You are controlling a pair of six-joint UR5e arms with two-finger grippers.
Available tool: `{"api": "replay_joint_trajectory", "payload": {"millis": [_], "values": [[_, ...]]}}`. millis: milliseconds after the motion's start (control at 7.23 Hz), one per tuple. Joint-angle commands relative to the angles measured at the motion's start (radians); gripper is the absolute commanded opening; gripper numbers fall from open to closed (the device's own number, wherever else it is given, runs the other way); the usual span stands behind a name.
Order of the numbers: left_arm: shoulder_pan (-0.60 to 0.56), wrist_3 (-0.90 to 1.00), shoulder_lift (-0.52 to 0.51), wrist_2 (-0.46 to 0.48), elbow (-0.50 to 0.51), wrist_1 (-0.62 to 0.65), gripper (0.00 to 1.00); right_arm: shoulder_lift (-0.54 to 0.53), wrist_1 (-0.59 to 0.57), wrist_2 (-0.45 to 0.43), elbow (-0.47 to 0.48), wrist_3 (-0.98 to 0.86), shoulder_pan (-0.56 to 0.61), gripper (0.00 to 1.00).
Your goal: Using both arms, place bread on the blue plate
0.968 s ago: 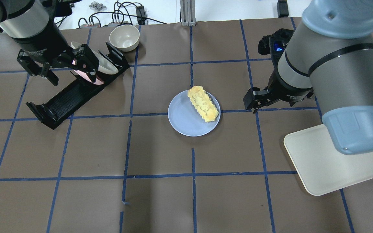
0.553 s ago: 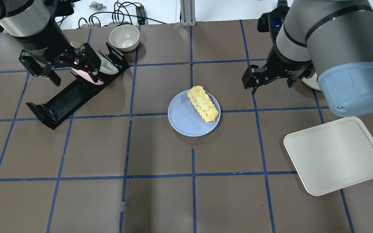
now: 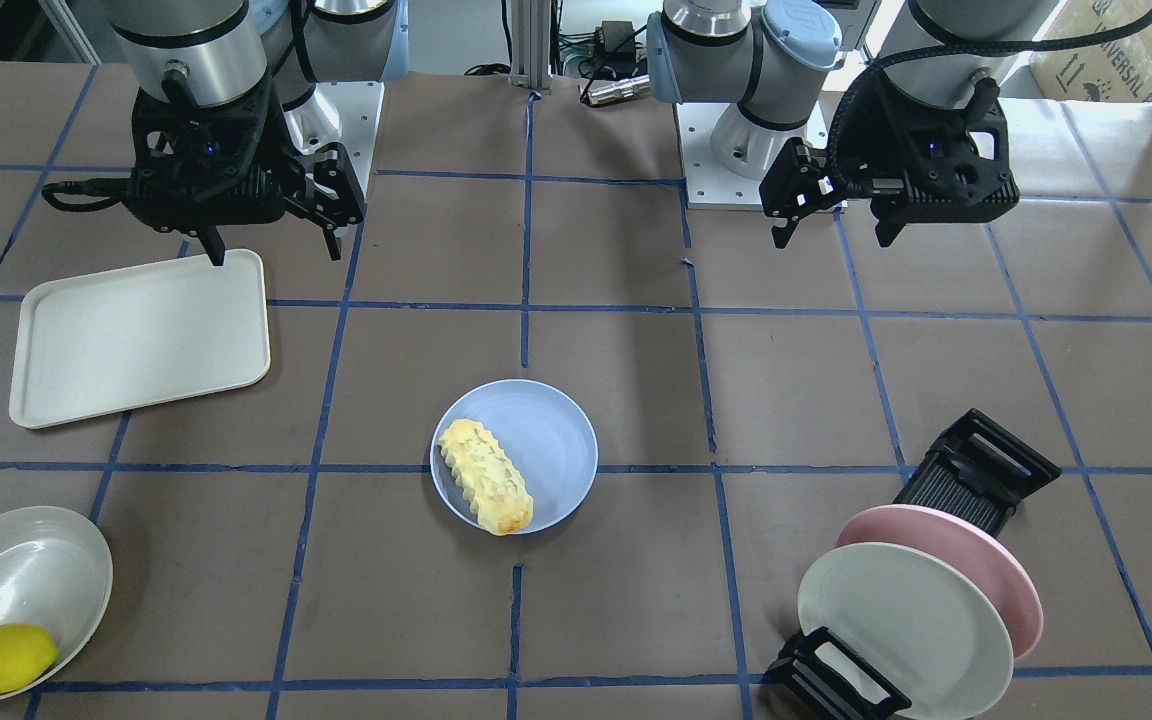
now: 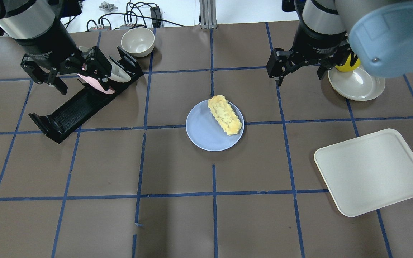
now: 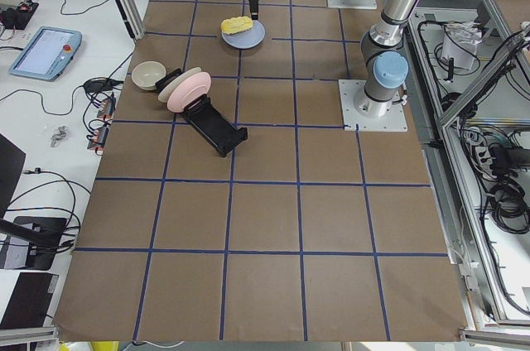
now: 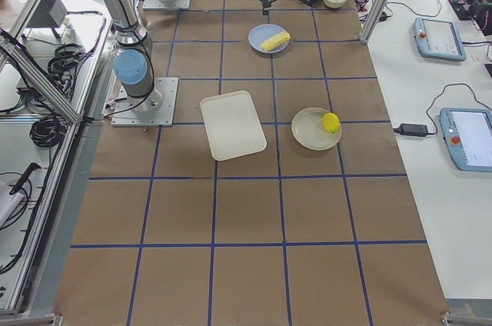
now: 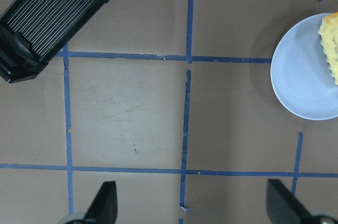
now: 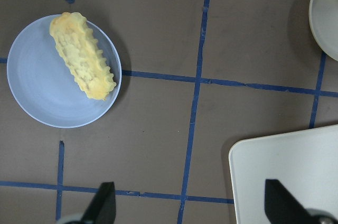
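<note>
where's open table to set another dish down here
Roomiest: the table on the robot's side of the blue plate, between the black rack and the cream tray. The squares either side of that plate are bare. Crowded: the far side, with rack, pink plate and bowl by the left end effector, and the lemon dish by the right end effector.

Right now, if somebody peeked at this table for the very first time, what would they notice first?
The bumpy pale-yellow bread roll lying on the round pale-blue plate in the middle of the table catches the eye first. Next, the black left gripper and the black right gripper hang open and empty, one on each side. A bright-yellow lemon sits in a cream-white dish on the robot's right.
</note>
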Motion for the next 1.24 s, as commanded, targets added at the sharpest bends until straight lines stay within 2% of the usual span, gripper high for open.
{"api": "replay_joint_trajectory", "payload": {"millis": [0,1106], "values": [[0.0,0.0,-0.003,0.0,-0.001,0.002,1.0,0.017,0.048,-0.001,-0.02,0.002,-0.001,1.0],[0.0,0.0,0.0,-0.003,-0.001,0.002,1.0,0.001,0.051,-0.001,-0.019,-0.023,0.006,1.0]]}}
